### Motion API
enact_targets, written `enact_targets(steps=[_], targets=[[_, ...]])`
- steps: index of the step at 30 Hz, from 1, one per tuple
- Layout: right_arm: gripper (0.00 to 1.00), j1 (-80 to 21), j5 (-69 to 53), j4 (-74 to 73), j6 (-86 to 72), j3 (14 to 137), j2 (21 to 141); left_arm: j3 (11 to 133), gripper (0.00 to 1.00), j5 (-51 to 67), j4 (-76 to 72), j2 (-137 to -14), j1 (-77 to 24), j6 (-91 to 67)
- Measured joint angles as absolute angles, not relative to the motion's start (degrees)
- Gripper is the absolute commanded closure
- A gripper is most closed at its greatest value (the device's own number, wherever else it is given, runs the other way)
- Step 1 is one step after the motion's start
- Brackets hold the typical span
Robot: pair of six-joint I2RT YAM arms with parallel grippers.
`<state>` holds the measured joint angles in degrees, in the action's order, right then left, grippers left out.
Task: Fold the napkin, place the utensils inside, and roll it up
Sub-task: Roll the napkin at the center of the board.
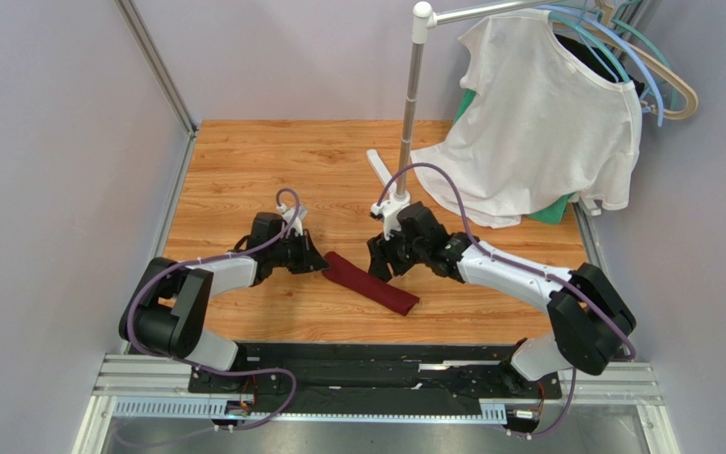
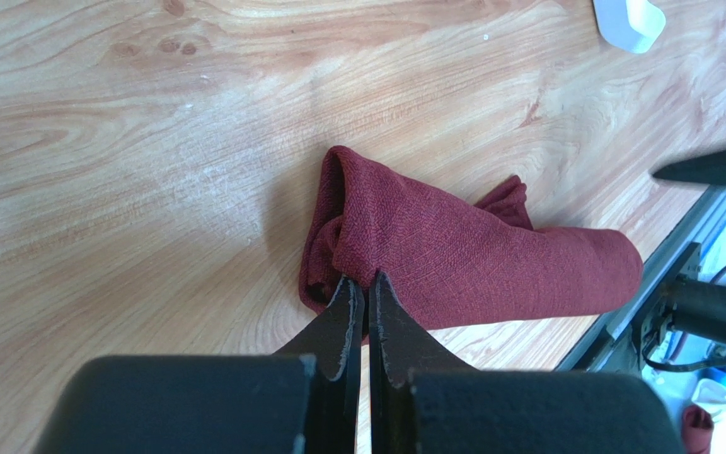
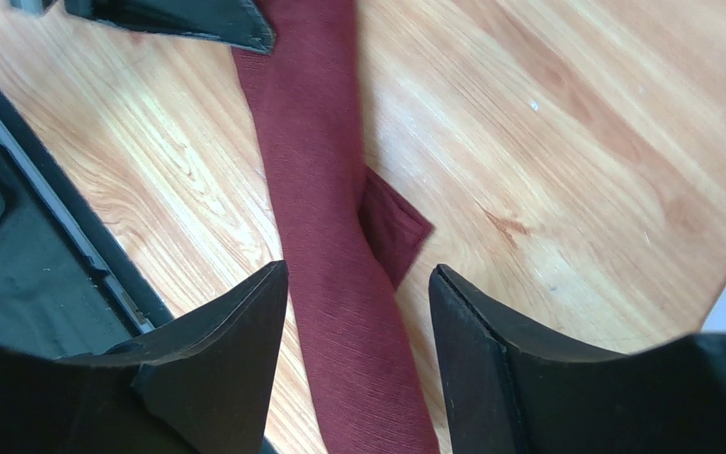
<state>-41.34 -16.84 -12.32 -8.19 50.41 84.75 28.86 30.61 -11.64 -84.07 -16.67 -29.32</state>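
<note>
A dark red napkin (image 1: 371, 282) lies as a long narrow roll, slanting across the wooden table (image 1: 272, 161) close to its near edge, about midway along. No utensils show; whether any are inside cannot be told. The rolling step looks almost done, though one loose corner (image 3: 395, 227) pokes out sideways. The left claw (image 2: 367, 284) is closed, apparently nipping a fold at the roll's left end. The right claw (image 3: 357, 270) hangs over the middle of the roll, jaws wide apart, touching nothing. The next move probably calls for tucking that corner in.
</note>
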Motion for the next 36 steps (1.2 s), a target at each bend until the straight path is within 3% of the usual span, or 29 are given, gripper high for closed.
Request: enact_targets(steps=[8,15,32,36], targets=[[0.39,-59.94,6.04,-11.18,-1.26,50.11,83.31,31.68,1.00,30.59,-7.53,-85.52,-16.67,-29.78],[0.39,-67.09,18.68,-10.22,4.21,50.11,89.62,32.45,1.00,30.85,-6.48,-86.43,-16.67,-30.22],[0.43,-68.88,25.96,-6.92,7.25,48.60,94.72,32.77,1.00,31.05,-5.76,-86.48,-16.67,-30.52],[0.58,-68.93,25.34,-6.11,7.44,47.66,94.74,33.08,1.00,31.05,-5.30,-86.59,-16.67,-30.52]])
